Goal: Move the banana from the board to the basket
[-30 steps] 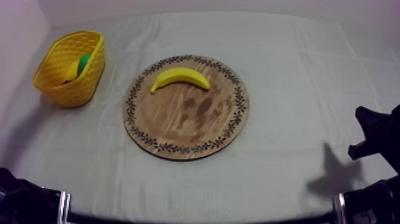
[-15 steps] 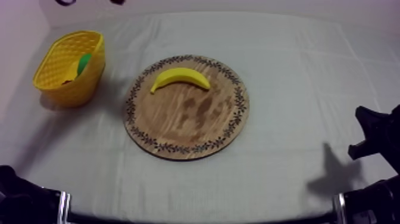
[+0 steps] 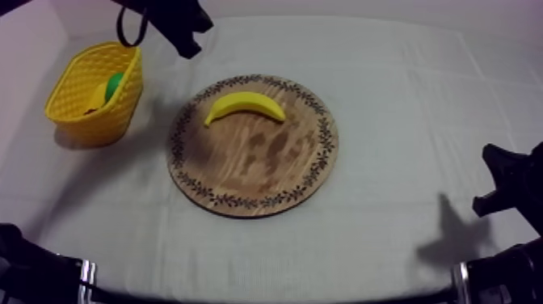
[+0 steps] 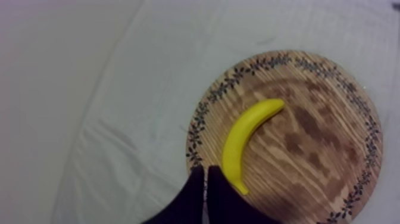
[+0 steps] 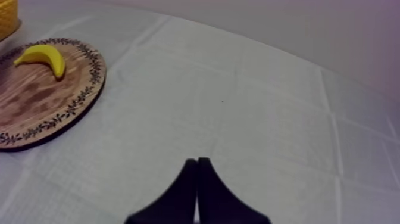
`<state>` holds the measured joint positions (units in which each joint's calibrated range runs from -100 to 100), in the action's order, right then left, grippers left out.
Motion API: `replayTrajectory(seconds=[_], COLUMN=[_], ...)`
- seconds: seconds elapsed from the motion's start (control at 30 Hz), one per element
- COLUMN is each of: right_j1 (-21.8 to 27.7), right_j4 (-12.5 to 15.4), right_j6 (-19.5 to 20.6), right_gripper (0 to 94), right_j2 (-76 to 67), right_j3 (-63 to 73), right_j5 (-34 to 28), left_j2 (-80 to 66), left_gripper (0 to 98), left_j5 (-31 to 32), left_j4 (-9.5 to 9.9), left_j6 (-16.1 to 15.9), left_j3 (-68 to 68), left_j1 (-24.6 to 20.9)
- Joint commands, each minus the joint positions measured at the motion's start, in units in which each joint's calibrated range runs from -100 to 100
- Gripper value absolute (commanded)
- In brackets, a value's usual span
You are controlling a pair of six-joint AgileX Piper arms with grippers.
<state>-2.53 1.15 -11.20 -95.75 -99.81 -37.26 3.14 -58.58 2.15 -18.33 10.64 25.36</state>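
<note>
Black fingers of the left gripper are seen pressed together in a narrow wedge, with nothing held between them. Their tips are poised high above the table, well clear of the banana; it is not touched. The banana is laid curved on the wood, near the rim on the far side. From above, the left arm is seen reaching in at the upper left, between basket and board.

The right gripper is likewise closed on nothing, its fingers laid together over bare cloth, well apart from the board, low at the table's right side.

The basket is stood on the cloth to the left of the board, apart from it; something green and yellow is lodged inside. The cloth is grey-white, marked by faint fold lines and soft arm shadows. A pale wall is seen beyond the table's far edge.
</note>
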Motion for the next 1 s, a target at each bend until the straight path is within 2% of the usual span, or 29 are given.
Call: replayTrajectory(seconds=[0.0,0.57,0.63,0.8,0.87,0.97], right_j1=[0.0,0.0,0.0,0.0,0.0,0.0], right_j4=[0.0,0.0,0.0,0.0,0.0,0.0], right_j6=[0.0,0.0,0.0,0.0,0.0,0.0], right_gripper=[0.3,0.3,0.3,0.3,0.3,0.3], right_j2=[0.0,0.0,0.0,0.0,0.0,0.0], right_j3=[0.03,0.03,0.03,0.03,0.03,0.03], right_j5=[0.0,0.0,0.0,0.0,0.0,0.0], left_j2=[1.08,6.91,7.24,7.83,7.93,7.98], left_gripper=[0.0,1.8,11.8,50.4,60.5,69.9], left_j5=[0.04,-0.15,-0.63,-4.32,-6.08,-8.67], left_j4=[0.04,0.72,1.08,2.29,2.89,3.79], left_j6=[-0.12,-0.88,-0.81,-1.04,-1.11,-1.12], left_j3=[0.07,-2.13,-2.59,-3.45,-3.59,-3.73], left_j1=[0.08,0.13,0.07,-0.19,-0.1,0.28])
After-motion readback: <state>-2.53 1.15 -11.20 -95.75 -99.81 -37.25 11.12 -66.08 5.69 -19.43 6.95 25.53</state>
